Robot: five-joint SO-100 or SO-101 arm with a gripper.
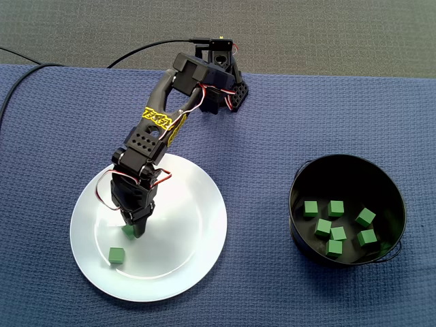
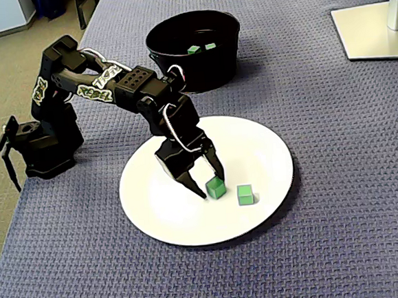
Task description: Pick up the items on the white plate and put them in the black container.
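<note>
The gripper [image 2: 213, 186] was down on the white plate [image 2: 268, 150], and its two fingers [image 2: 187, 179] were spread apart, about as wide as one small block. A green block [image 2: 216, 188] sat right between them, with one finger on each side of it. I could not tell if the fingers were touching the block or were just very close to it (the gaps were too small to see). The block rested flat on the plate. In a fixed view the gripper [image 1: 136, 230] pointed down over the left half of the plate [image 1: 197, 211]. There it hid most of that block, so only a bit of green peeked out by its tip. A little below it and to its left in that view lay a second green block [image 1: 116, 255], all by itself, near the first one but not touching it. In a fixed view this second block [image 2: 245, 194] sat just to the right of the one between the fingers. The black arm [image 1: 160, 122] reached from its base at the top of the blue cloth [image 1: 259, 136] down to the plate. Far over on the right in that view stood the black container [image 1: 392, 197], well apart from the plate. It had seven green blocks [image 1: 336, 208] lying on its bottom.
</note>
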